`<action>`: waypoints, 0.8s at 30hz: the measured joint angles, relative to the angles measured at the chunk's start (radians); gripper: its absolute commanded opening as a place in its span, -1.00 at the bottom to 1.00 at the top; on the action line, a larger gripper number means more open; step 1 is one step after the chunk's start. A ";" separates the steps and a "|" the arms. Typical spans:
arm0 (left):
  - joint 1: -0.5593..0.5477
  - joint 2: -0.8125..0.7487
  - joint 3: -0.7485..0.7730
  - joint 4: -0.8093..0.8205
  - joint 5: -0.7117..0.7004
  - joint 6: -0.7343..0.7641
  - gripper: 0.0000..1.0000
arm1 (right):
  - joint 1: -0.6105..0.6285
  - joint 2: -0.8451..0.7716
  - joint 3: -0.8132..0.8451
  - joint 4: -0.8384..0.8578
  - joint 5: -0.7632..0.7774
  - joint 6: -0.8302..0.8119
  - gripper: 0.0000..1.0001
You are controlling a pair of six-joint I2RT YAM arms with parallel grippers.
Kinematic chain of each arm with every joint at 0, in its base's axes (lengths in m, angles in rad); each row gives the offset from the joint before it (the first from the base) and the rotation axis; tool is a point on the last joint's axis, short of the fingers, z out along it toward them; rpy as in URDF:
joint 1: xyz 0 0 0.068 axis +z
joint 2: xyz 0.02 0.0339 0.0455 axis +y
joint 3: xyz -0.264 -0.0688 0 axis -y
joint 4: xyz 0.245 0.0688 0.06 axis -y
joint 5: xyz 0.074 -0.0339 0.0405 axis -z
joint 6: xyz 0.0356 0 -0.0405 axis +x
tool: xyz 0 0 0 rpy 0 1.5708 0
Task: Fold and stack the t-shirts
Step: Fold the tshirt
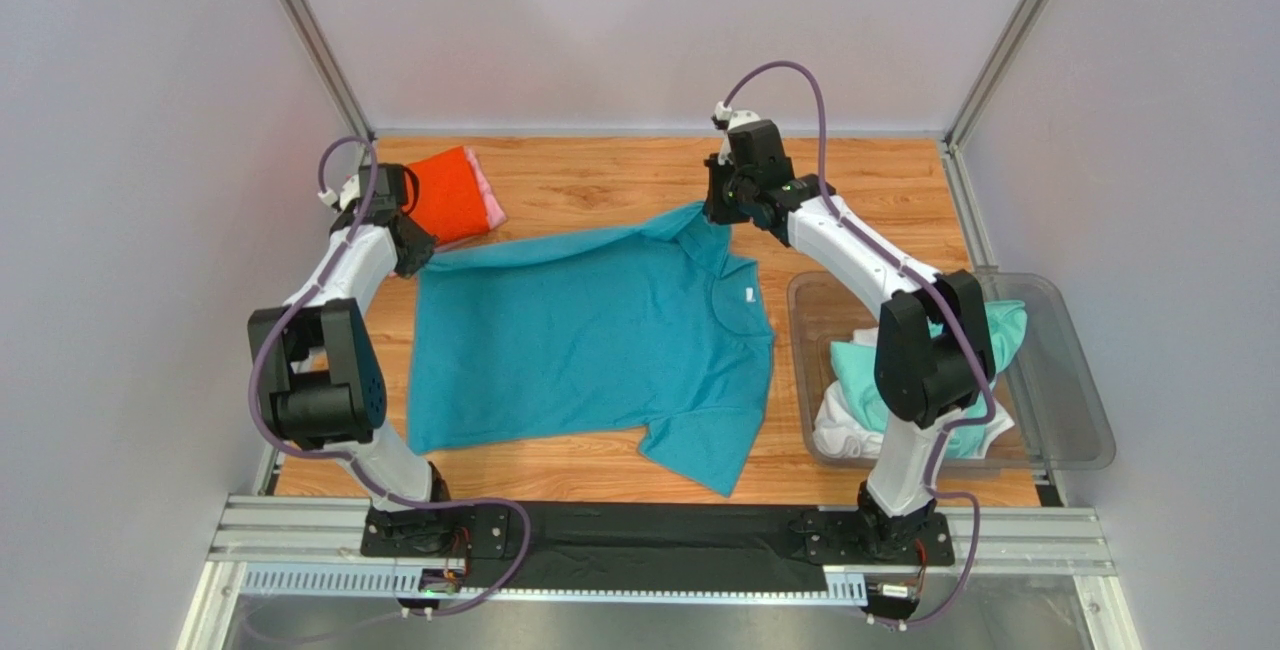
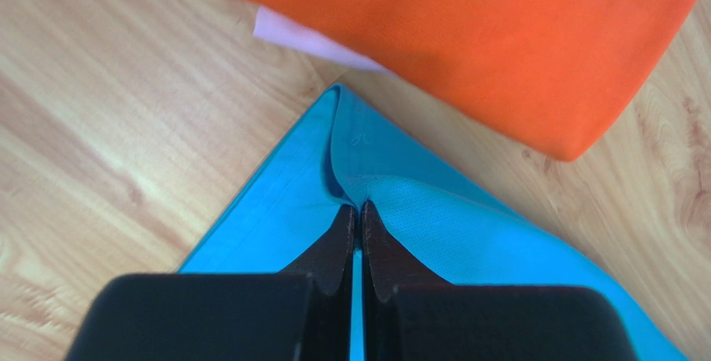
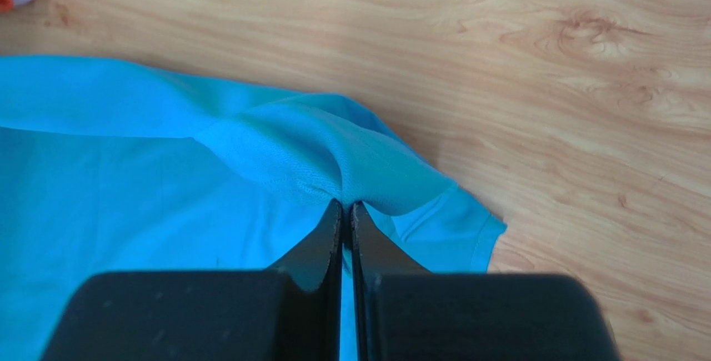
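The teal t-shirt [image 1: 586, 343] lies spread across the middle of the wooden table [image 1: 631, 170]. Its collar points right and one sleeve trails toward the near edge. We hold it at two points along its far edge. Our left gripper [image 2: 359, 211] is clamped tight on the far-left hem corner. Our right gripper [image 3: 345, 207] is pinched closed on a bunched fold of cloth by the far sleeve, near the collar.

Just beyond the left corner sits a folded orange-red shirt [image 2: 467, 36] on top of a pink one [image 2: 292, 34]. To the right, a clear bin [image 1: 1074, 380] holds a mint-green shirt [image 1: 857, 373] and a white one [image 1: 842, 433].

We judge that both pinches catch only a little cloth close to the edge. If our arms pull apart too hard, a corner could slip free and the fold would collapse. If one arm travels faster than the other, the edge would land skewed. The left grip works right beside the finished stack, so a careless sweep could nudge or drag it. The loose near sleeve may also tuck under crookedly.
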 measured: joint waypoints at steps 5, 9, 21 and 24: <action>0.000 -0.091 -0.095 0.018 -0.002 -0.001 -1.00 | 0.003 -0.088 -0.064 -0.038 -0.021 -0.035 -0.99; 0.000 -0.127 -0.142 0.023 -0.006 -0.001 -0.99 | 0.003 -0.137 -0.128 -0.061 -0.048 -0.061 -0.96; 0.000 -0.223 -0.252 0.003 -0.016 -0.003 -0.74 | 0.039 -0.193 -0.313 -0.144 -0.070 -0.075 -0.76; 0.000 -0.277 -0.280 -0.026 -0.034 -0.004 -0.35 | 0.052 -0.237 -0.361 -0.170 -0.064 -0.057 -0.62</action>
